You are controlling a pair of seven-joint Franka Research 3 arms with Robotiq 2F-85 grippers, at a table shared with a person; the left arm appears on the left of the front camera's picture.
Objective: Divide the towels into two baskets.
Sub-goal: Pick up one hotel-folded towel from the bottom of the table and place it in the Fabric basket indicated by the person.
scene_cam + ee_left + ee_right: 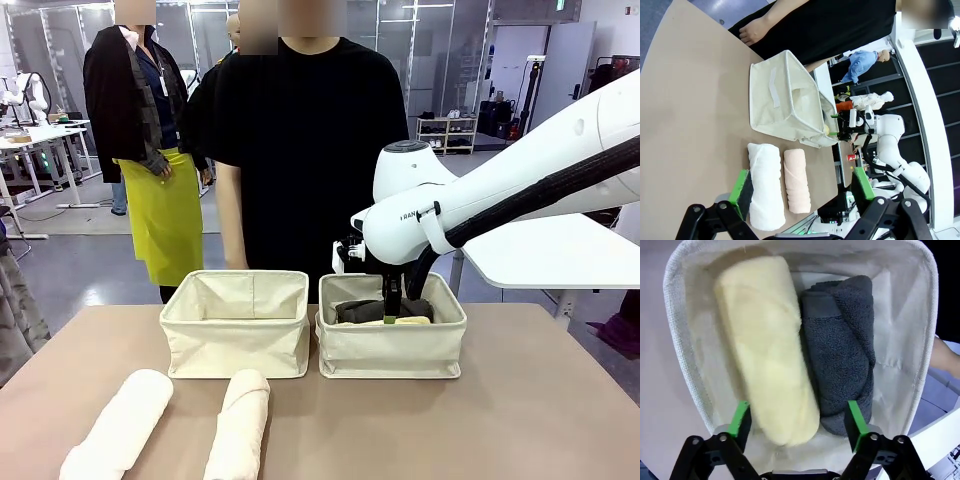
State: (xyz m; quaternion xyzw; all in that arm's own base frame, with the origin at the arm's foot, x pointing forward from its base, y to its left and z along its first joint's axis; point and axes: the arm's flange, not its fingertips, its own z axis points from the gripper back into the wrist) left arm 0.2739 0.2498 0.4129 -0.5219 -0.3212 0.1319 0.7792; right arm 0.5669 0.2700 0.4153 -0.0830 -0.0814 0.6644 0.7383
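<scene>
Two cream canvas baskets stand side by side at the table's far side. The right basket (392, 345) (680, 340) holds the pale yellow towel (765, 340) (411, 321) and the dark grey towel (840, 350) (365, 310), lying side by side. My right gripper (392, 297) (798, 420) hangs open just above them, its pads spread wide. The left basket (237, 340) (785, 100) looks empty. The white towel (120, 425) (765, 182) and the cream towel (240, 425) (796, 179) lie on the table in front. Above the table near these two, my left gripper (802, 186) is open.
A person in a black shirt (305, 150) stands right behind the baskets, a hand (946, 356) near the right basket's far side. Bare tabletop (520, 420) stretches to the front right. A figure in a yellow skirt (165, 210) stands farther back.
</scene>
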